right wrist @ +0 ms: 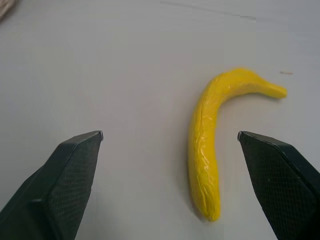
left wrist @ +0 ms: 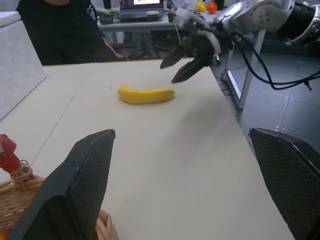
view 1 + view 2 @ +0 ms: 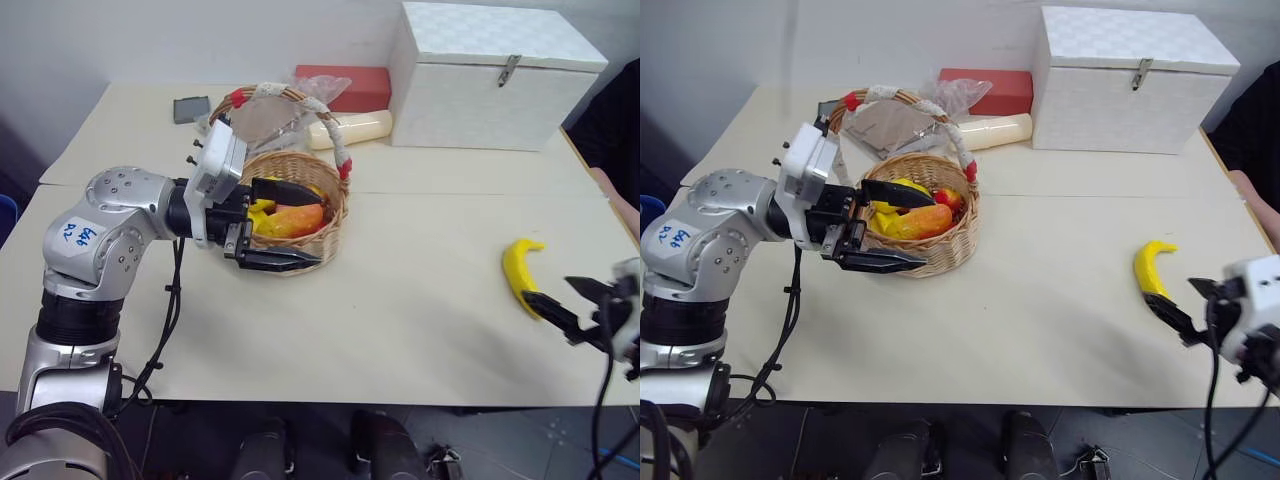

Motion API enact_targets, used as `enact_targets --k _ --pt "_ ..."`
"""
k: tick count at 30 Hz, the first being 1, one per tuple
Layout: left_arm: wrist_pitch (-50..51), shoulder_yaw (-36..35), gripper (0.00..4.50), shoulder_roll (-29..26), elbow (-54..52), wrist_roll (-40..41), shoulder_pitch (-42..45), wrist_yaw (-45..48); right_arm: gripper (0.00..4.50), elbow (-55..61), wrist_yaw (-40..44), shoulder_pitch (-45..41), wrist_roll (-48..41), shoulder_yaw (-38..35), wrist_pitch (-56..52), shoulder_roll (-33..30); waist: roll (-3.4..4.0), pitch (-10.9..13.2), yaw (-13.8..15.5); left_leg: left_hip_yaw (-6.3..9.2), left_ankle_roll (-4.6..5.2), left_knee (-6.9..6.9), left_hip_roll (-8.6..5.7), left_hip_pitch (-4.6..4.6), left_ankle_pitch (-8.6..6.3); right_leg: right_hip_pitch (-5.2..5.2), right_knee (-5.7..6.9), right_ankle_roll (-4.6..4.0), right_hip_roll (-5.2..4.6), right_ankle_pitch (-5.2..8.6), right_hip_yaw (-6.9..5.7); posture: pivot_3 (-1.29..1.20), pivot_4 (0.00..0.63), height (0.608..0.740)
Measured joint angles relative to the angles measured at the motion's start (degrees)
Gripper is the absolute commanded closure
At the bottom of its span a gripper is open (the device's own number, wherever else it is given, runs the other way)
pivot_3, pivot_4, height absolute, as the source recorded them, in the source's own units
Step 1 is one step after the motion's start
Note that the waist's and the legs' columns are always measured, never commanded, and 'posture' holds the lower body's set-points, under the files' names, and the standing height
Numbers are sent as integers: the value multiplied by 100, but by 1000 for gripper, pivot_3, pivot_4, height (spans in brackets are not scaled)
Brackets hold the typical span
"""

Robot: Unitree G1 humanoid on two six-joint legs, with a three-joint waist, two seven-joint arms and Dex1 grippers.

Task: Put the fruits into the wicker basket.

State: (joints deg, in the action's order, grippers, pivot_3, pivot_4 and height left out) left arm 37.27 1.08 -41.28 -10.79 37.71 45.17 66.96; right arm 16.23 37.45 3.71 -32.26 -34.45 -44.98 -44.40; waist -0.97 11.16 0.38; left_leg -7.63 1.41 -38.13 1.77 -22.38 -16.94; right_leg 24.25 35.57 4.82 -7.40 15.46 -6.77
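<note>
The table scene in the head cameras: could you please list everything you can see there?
Curved yellow banana: one, on the table's right side, alone.
Round tan wicker basket: one, left of centre, holding yellow, orange and red fruits.
Large white box: one, far right.
Flat red box: one, behind the basket.
Cream cylindrical roll: one, beside the white box.
Left gripper: open, at the basket.
Right gripper: open, near the banana.

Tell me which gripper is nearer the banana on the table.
Right. The right gripper, open, sits just short of the banana, not touching it. The left gripper, open, is across the table at the wicker basket.
</note>
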Motion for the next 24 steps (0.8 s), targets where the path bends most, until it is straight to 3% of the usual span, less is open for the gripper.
enact_targets --k 6,11,21,23,24 --pt "201 -142 0 -57 -371 38 -251 -320 28 -1505 -174 -1178 656 984 288 -79 0 0 -31 -3 -3 -1 1 0 8 0 2 1 0 1 -3 0 150 740" --pt "419 -335 0 -110 -639 172 -347 -551 28 -2314 -232 -1669 936 1474 282 -68 0 0 -36 -4 -3 -2 1 0 10 1 3 2 -2 1 -2 0 150 740" --pt "611 -460 0 -235 -820 364 -428 -694 3474 -2105 114 -1441 788 1434 341 -55 0 0 -41 -8 -5 -2 3 1 10 -1 2 4 0 0 -1 0 150 740" --pt "614 -459 0 -239 -839 373 -423 -688 3969 -1803 286 -1283 596 1395 237 -55 0 0 -39 -8 -5 -2 3 1 10 0 3 4 0 0 -1 0 150 740" --pt "613 -456 0 -239 -836 374 -417 -684 3988 -1520 439 -1160 390 1337 148 -56 0 0 -36 -7 -5 -2 3 1 10 0 3 4 0 0 -1 0 150 740"
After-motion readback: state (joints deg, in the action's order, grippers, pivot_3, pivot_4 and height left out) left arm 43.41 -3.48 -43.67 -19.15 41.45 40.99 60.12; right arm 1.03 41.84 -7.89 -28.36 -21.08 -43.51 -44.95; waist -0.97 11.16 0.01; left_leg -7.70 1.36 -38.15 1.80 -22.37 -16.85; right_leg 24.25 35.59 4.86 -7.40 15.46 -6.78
